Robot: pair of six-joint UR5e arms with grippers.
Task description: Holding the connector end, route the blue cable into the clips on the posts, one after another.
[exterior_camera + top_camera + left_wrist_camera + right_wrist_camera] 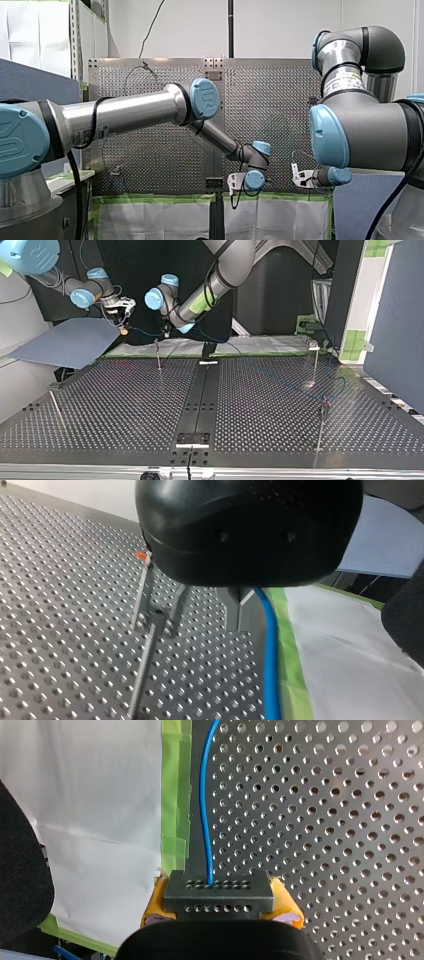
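"Where is the blue cable (204, 795) held?"

"Its black connector (220, 890) is clamped tight between the yellow pads (286, 904) of my right gripper (221, 907), over the perforated table (325, 820)."

"And my left gripper (207, 612)?"

"The cable is seen running just beside it, near a post (141, 587) with an orange clip (143, 555). Whether it is gripping cannot be told; too much is hidden."

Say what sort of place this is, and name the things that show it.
Probably a robotics lab: my left arm and my right arm reach over a perforated table set with thin posts and a blue cable.
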